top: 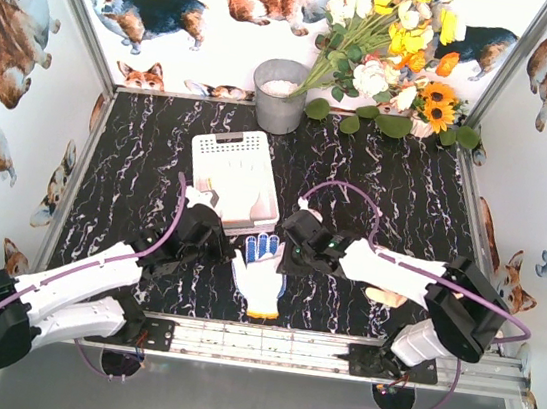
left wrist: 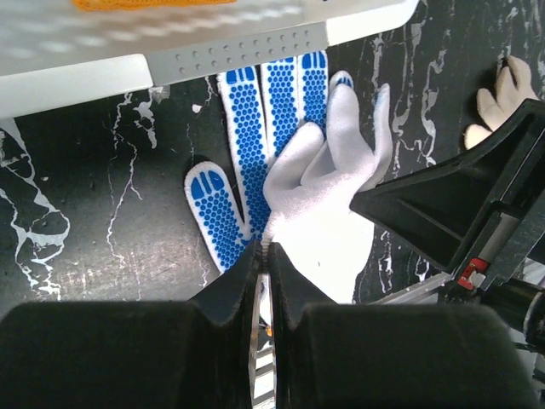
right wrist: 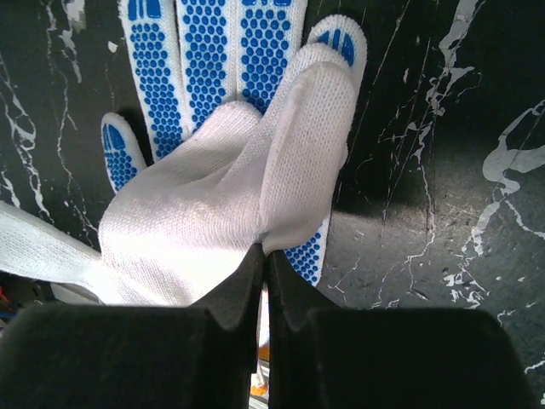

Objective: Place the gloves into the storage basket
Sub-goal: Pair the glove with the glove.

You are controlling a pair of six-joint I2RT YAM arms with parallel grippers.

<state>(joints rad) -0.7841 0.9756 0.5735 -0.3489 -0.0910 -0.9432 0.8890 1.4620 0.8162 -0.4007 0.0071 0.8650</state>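
A blue-dotted glove lies palm up on the table just in front of the white storage basket, with a white knit glove bunched on top of it. My left gripper is shut at the left edge of the white knit glove, its tips pinching the fabric. My right gripper is shut on a raised fold of the same white glove, above the dotted glove. The basket holds several gloves. A beige glove lies under the right arm.
A grey metal bucket and a bunch of flowers stand at the back. The white top of my left gripper shows at the basket's near left corner. The metal rail runs along the near edge. The right arm shows in the left wrist view.
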